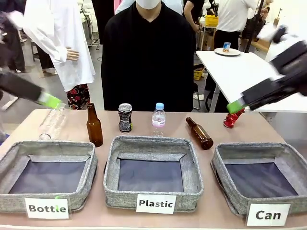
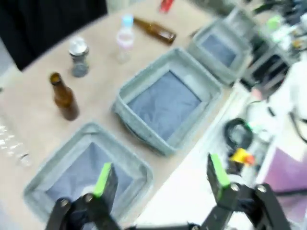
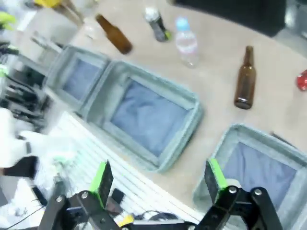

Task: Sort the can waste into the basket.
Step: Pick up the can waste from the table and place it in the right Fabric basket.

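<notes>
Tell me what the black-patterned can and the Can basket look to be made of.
Black-patterned can: probably metal, judging by its shiny silver top; sides printed dark. Can basket: grey woven fabric, coarse and matte, with a smoother dark lining that looks like cloth.

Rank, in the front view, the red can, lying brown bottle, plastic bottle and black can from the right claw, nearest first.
1. Slim red metal can, beside the right claw.
2. Lying brown glass bottle, right of centre.
3. Clear blue-capped plastic bottle, centre.
4. Black-patterned silver-topped can, left of centre.
</notes>
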Tool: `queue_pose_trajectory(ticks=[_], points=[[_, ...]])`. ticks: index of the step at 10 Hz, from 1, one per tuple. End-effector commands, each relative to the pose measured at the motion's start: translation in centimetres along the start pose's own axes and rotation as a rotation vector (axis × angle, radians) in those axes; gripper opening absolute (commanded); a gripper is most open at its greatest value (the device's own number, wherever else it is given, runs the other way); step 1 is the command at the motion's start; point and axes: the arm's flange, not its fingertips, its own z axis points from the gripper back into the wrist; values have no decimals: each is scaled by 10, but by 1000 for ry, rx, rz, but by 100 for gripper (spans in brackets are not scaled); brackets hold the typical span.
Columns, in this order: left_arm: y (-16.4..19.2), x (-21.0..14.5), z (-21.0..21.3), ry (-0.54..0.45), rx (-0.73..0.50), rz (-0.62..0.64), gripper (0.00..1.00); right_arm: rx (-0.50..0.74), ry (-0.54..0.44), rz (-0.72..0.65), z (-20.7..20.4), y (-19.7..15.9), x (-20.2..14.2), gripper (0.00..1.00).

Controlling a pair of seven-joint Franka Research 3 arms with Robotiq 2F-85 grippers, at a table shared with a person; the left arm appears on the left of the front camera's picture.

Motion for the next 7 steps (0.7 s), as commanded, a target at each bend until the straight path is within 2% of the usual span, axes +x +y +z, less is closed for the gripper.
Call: queue_pose_trajectory(ticks=[1, 3, 4, 6, 7], points=[[61, -96, 21, -94, -96, 115, 96, 145, -188, -111, 15, -71, -86, 100], [128, -137, 43, -231, -236, 317, 96, 356, -431, -311, 24, -158, -139, 100], [166, -154, 47, -318, -342, 426, 96, 421, -489, -443, 14, -202, -163, 100], [227, -181, 36, -441, -494, 613, 96, 499, -503, -618, -6, -253, -189, 100], [245, -191, 29, -524, -591, 644, 96, 500, -515, -653, -10, -262, -194, 100]])
